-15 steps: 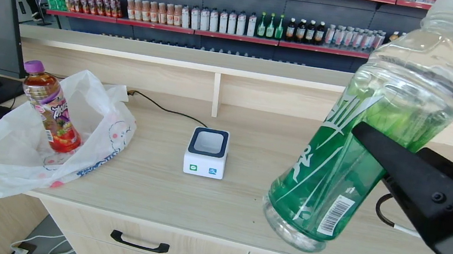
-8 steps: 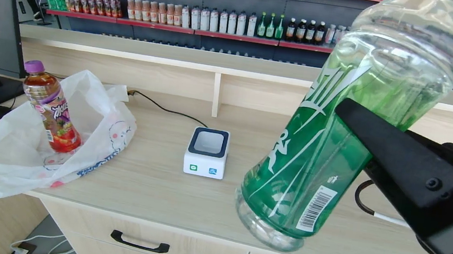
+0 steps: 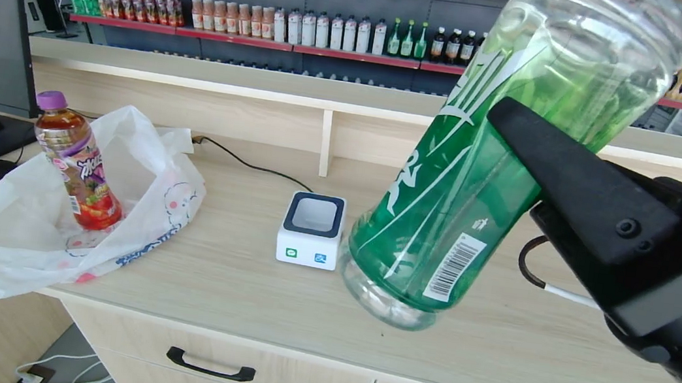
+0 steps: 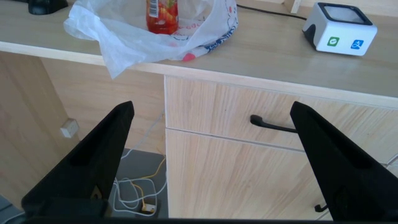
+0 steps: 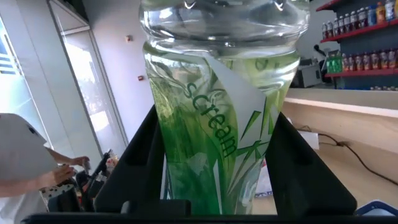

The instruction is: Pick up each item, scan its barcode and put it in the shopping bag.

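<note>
right end effector (image 5: 217, 155) clamps the green bottle (image 3: 445, 199), tilted: base low toward the scanner (image 3: 311, 229), neck up-right.

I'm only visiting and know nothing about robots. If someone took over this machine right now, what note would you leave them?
Right gripper: shut on the green bottle, held tilted above the counter, just right of the scanner.
Left gripper: open, empty, low in front of the drawers.
Done: the purple-capped bottle stands in the shopping bag at the counter's left.
Left: the barcode faces the head camera, not the scanner's upward window. Probably turn it to the window, scan, then bag the green bottle.
</note>
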